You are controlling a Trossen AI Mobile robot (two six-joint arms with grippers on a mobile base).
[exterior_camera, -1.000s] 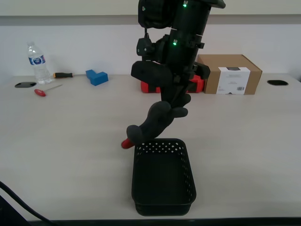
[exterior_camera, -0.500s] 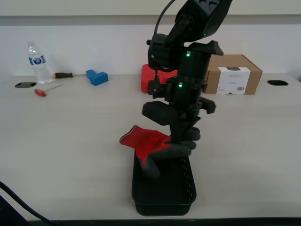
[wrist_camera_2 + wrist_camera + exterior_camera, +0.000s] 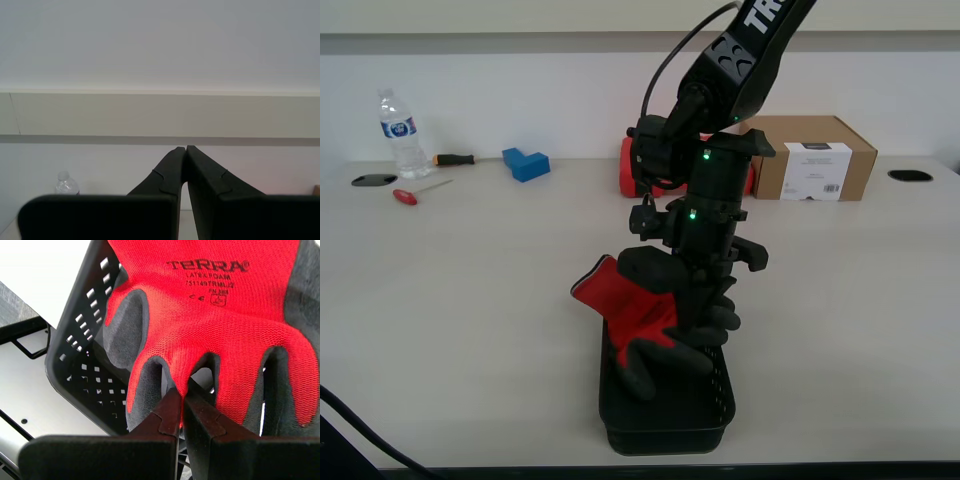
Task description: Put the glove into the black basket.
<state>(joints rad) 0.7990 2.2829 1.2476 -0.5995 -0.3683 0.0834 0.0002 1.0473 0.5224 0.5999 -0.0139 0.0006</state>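
Note:
The red glove (image 3: 635, 310) with dark grey fingertips hangs over the far end of the black basket (image 3: 665, 422); its fingers dip inside and its cuff sticks out over the rim. My first gripper (image 3: 706, 322) is shut on the glove. In the first wrist view the gripper (image 3: 182, 396) pinches a glove finger, with the glove (image 3: 215, 315) spread over the perforated basket (image 3: 85, 340). My second gripper (image 3: 186, 150) is shut and empty, pointing at a wall, and does not show in the exterior view.
At the back of the table stand a water bottle (image 3: 400, 135), two screwdrivers (image 3: 415, 192), a blue block (image 3: 525, 163), a red tool case (image 3: 632, 165) and a cardboard box (image 3: 815, 158). The basket sits near the table's front edge.
My first arm has come down and toward the camera with the glove, from beyond the basket's far edge to over it. The glove's fingers now hang inside the basket.

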